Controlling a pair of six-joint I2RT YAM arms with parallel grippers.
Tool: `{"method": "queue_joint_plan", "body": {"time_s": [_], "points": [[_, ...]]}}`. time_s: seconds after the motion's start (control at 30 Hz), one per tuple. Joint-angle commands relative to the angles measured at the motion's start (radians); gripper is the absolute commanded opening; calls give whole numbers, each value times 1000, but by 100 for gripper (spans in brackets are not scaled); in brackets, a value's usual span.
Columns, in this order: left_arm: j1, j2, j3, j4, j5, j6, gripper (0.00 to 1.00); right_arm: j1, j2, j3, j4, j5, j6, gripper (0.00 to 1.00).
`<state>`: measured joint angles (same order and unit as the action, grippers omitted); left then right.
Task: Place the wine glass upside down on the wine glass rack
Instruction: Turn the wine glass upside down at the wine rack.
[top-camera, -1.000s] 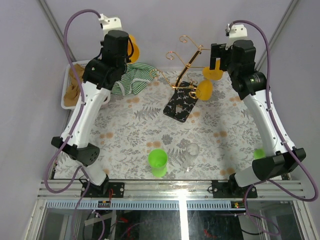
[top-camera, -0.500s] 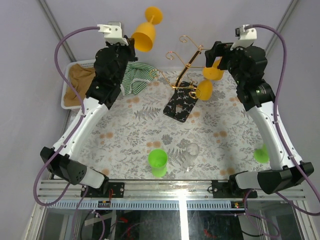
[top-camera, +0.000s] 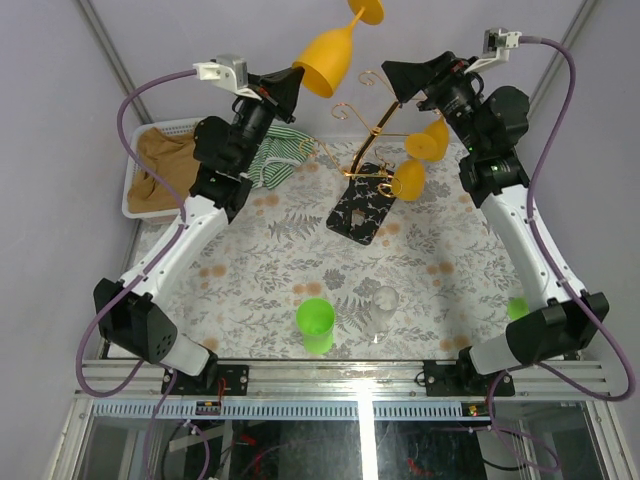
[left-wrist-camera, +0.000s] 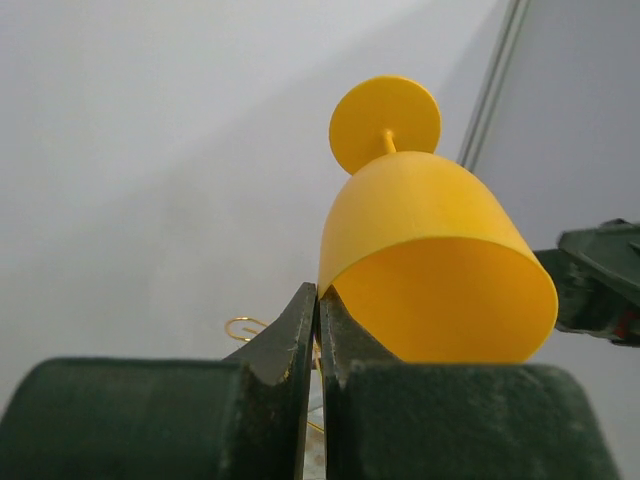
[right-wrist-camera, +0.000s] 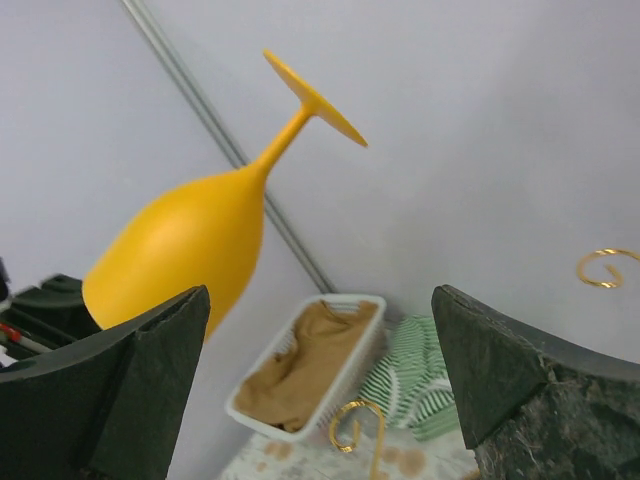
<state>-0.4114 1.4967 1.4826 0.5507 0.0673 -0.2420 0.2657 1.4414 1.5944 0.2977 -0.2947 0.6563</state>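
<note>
Glass (top-camera: 326, 60) pinched at the rim by my left fingers (left-wrist-camera: 292, 335), foot up, so it can hang on the rack (top-camera: 377, 130). Right fingers (right-wrist-camera: 140, 375) spread wide, empty, facing it.

our left arm (top-camera: 185, 230): stretched up and back | left gripper (top-camera: 293, 78): pinched tight on wine glass (top-camera: 328, 58) rim | our right arm (top-camera: 527, 230): up high, wrist aimed left | right gripper (right-wrist-camera: 320, 340): fingers wide apart
</note>
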Motion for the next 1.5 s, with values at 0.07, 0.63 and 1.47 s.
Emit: {"method": "queue_joint_plan", "body": {"time_s": [0.07,0.63,1.47], "points": [[6,-27,-89,226,53,-69,0,-15,72,-6,394,-107,254,99],[5,-21,-103,242,105,-90,0,-16,249,20,653,-142,462,92],[-2,58,-136,319,169,-201,0,-14,377,188,692,-201,574,63]]}}
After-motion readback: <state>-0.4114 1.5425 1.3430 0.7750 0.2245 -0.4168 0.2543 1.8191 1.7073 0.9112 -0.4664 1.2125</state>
